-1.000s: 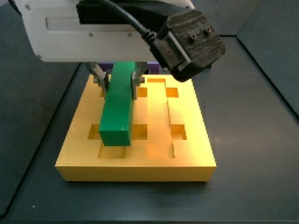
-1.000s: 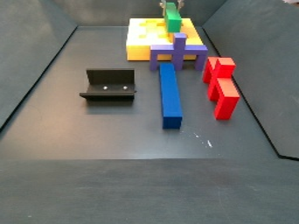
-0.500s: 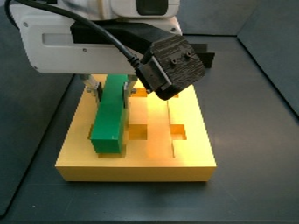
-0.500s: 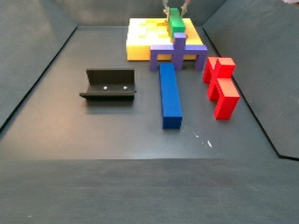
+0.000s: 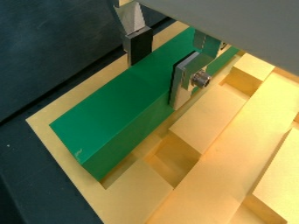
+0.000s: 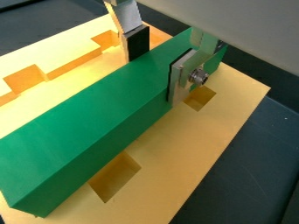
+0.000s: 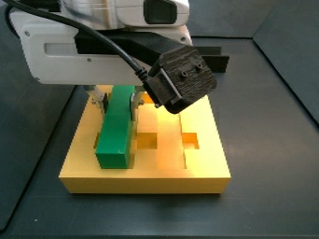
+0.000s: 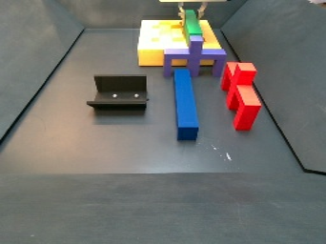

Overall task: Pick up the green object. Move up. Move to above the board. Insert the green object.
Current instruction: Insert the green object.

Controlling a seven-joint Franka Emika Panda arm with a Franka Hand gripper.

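While gripped, the long green plastic bar lies along one side of the large yellow-orange slotted board.
Both wrist views show the robot's two-finger gripper pinching the bar across its width, silver fingers pressed to its sides. In a side view, a long blue block, red block and dark fixture sit on the floor nearby.
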